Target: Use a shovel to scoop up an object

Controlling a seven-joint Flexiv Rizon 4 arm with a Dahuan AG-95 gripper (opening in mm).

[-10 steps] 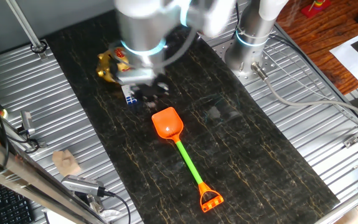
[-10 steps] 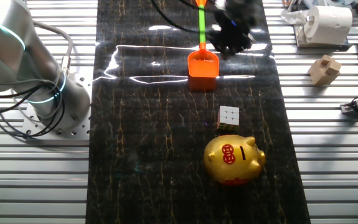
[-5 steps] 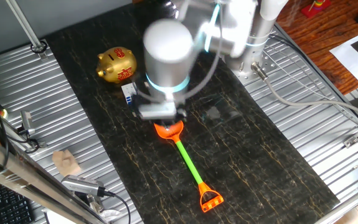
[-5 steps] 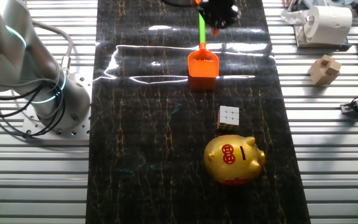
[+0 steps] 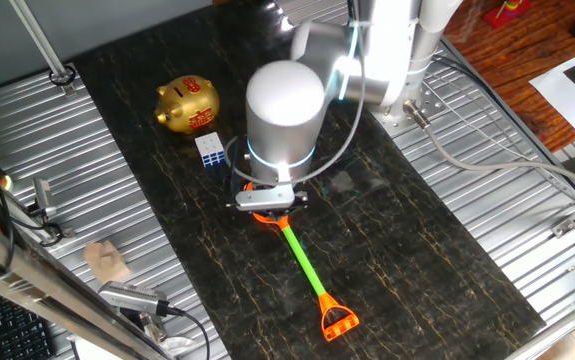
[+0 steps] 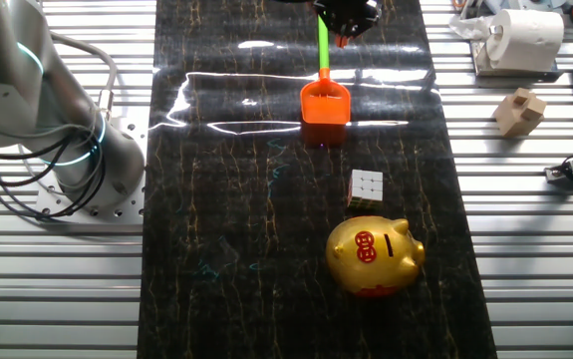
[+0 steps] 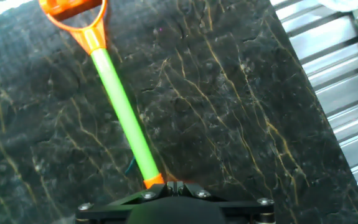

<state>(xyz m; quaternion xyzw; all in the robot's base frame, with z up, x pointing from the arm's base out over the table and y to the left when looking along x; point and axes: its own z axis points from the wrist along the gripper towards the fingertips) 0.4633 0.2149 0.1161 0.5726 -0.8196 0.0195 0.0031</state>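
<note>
The shovel lies flat on the dark mat: orange blade, green shaft, orange loop handle. In the hand view the shaft runs from the handle down to the blade's neck. My gripper hangs over the blade end and hides most of the blade in one fixed view. Its fingers stand together just right of the neck, holding nothing; it also shows in the other fixed view. The white-and-blue cube sits left of my gripper.
A gold piggy bank stands just beyond the cube. The arm's base is bolted beside the mat. A wooden block, a paper roll and metal tools lie on the ribbed metal table.
My arm has swung from over the cube and piggy bank to over the shovel's blade end. The shovel, cube and piggy bank have not moved.
</note>
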